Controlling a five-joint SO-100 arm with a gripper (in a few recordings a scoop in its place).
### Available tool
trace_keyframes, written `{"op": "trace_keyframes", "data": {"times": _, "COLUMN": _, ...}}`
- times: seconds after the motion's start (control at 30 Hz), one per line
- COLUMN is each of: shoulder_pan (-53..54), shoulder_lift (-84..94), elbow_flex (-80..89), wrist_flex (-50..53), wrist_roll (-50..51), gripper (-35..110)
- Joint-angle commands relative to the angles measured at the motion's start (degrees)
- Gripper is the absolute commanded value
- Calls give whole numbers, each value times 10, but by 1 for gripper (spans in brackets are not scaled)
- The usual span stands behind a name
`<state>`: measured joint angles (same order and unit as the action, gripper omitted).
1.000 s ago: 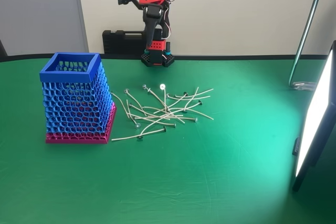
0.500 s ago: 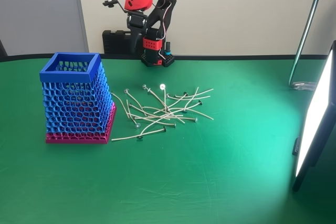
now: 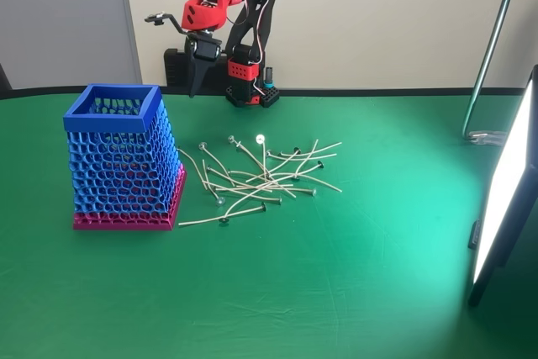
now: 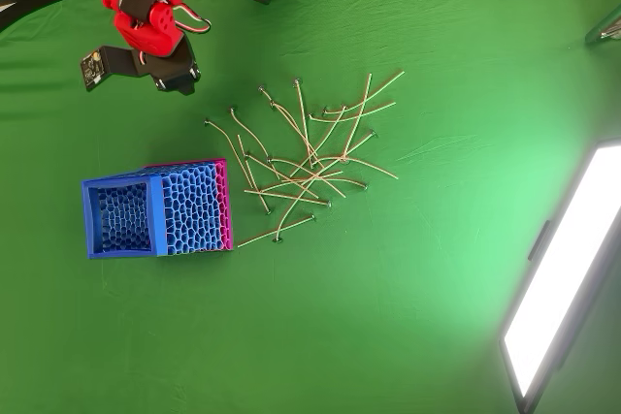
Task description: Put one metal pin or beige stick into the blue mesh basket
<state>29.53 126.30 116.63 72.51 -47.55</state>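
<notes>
Arm has swung further left and unfolded since the earlier frames: the red wrist was tucked upright over its base, now it leans out toward the basket [image 3: 123, 157] side, gripper [image 3: 195, 81] pointing down, high above the cloth [image 3: 336, 292]. Basket and sticks haven't moved.

Jaws: one dark finger [image 3: 199, 65] hangs down in the fixed view, the gap isn't readable, so I cannot tell wide or narrow. Nothing visibly held. Overhead, the gripper [image 4: 175, 79] sits up-picture of the basket [image 4: 155, 210], well apart from it.

Sticks [image 3: 261, 178]: loose crisscrossed pile just right of the basket in the fixed view, thin, beige, slightly curved, small dark round head at one end. Nearest stick [image 3: 223, 219] lies by the basket's pink base corner. Overhead, the pile [image 4: 306, 167] spreads right of the basket.

Basket: upright, blue honeycomb mesh, solid blue rim, pink base.
</notes>
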Motion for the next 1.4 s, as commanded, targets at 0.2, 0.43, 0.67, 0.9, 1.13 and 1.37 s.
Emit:
{"op": "trace_keyframes", "data": {"times": 0.2, "shoulder_pan": 1, "shoulder_lift": -31, "elbow_flex": 8, "wrist_flex": -69, "wrist_roll": -138, "gripper": 1}}
{"op": "trace_keyframes", "data": {"times": 0.43, "shoulder_pan": 5, "shoulder_lift": -45, "elbow_flex": 75, "wrist_flex": -145, "wrist_roll": -163, "gripper": 4}}
{"op": "trace_keyframes", "data": {"times": 0.67, "shoulder_pan": -7, "shoulder_lift": -57, "elbow_flex": 124, "wrist_flex": -200, "wrist_roll": -145, "gripper": 12}}
{"op": "trace_keyframes", "data": {"times": 0.9, "shoulder_pan": -33, "shoulder_lift": -54, "elbow_flex": 134, "wrist_flex": -198, "wrist_roll": -107, "gripper": 17}}
{"op": "trace_keyframes", "data": {"times": 1.13, "shoulder_pan": -50, "shoulder_lift": -52, "elbow_flex": 151, "wrist_flex": -200, "wrist_roll": -83, "gripper": 17}}
{"op": "trace_keyframes", "data": {"times": 1.37, "shoulder_pan": -47, "shoulder_lift": -45, "elbow_flex": 182, "wrist_flex": -213, "wrist_roll": -79, "gripper": 17}}
